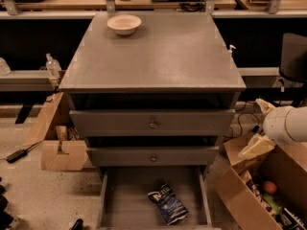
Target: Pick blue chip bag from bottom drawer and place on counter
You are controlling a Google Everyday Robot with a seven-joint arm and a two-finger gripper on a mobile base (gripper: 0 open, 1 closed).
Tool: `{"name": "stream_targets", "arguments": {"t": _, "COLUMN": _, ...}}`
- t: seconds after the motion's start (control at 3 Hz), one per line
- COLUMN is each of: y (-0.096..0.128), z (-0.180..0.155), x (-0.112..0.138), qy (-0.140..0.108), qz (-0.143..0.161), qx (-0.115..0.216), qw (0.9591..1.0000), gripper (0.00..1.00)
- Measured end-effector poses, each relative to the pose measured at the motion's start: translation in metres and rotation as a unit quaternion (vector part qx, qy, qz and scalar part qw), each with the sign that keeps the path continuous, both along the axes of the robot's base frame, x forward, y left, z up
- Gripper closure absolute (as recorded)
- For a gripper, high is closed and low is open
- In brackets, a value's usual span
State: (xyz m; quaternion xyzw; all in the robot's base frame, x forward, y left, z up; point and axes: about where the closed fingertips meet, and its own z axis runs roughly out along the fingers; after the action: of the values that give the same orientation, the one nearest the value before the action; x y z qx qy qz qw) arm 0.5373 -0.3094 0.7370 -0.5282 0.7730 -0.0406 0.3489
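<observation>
Our hand [262, 127] hung at the right edge of the frame, level with the two upper drawers [152, 123] and above an open cardboard box [240, 202]. It was open, and it was not on the bag. The chip bag [167, 204] lay flat and askew on the floor of the pulled-out bottom drawer [123, 195], at the bottom centre of the frame, nearer the right wall than the left and well apart from the hand.

We judged the reach needed care. The hand had to clear the cabinet's right corner and the box, then come down from above, in front of the upper drawer faces. Crossing the bag's narrow width and pinching mid-body seemed safest, since crinkled foil slips. A straight lift would clear the drawer walls. The desk [158, 61] offered bare room in the middle, away from the bowl [123, 24] at its upper left.
</observation>
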Motion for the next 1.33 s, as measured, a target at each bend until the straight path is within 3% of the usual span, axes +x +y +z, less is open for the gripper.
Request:
{"name": "stream_targets", "arguments": {"t": 0.33, "y": 0.002, "z": -0.006, "x": -0.002, "qy": 0.002, "qz": 0.001, "qx": 0.004, "qw": 1.0000, "gripper": 0.00}}
{"name": "stream_targets", "arguments": {"t": 0.67, "y": 0.029, "z": -0.075, "x": -0.029, "qy": 0.031, "qz": 0.015, "qx": 0.051, "qw": 0.9981, "gripper": 0.00}}
{"name": "stream_targets", "arguments": {"t": 1.0, "y": 0.052, "z": -0.160, "x": -0.051, "qy": 0.036, "qz": 0.013, "qx": 0.113, "qw": 0.9928, "gripper": 0.00}}
{"name": "stream_targets", "arguments": {"t": 1.33, "y": 0.061, "z": -0.256, "x": -0.036, "qy": 0.017, "qz": -0.006, "qx": 0.165, "qw": 0.9862, "gripper": 0.00}}
